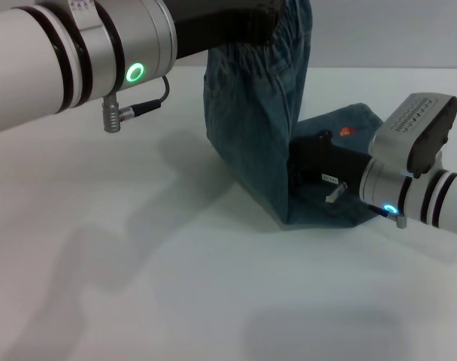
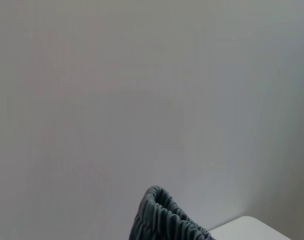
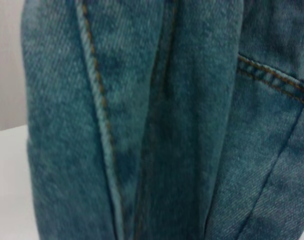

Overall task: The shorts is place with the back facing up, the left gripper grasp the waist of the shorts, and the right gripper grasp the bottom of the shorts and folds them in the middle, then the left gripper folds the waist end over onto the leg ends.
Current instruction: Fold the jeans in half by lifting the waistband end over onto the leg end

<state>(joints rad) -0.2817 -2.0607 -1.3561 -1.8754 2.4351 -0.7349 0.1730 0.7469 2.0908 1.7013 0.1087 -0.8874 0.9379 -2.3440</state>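
The blue denim shorts (image 1: 251, 128) hang as a tall fold from their elastic waistband (image 1: 289, 30), which is lifted high at the top of the head view. My left gripper (image 1: 270, 26) is shut on that waist. The leg ends (image 1: 341, 214) lie flat on the white table, with an orange bit of print (image 1: 347, 129) showing. My right gripper (image 1: 302, 162) rests low over the leg ends, its front hidden behind the hanging cloth. The left wrist view shows mostly wall, with the gathered waistband (image 2: 162, 220) at the bottom edge. In the right wrist view, denim seams (image 3: 99, 100) fill the picture.
The white table (image 1: 138, 263) stretches wide to the left and front of the shorts. A grey wall (image 2: 142, 75) stands behind. The left arm's thick banded body with its green light (image 1: 135, 73) crosses the upper left of the head view.
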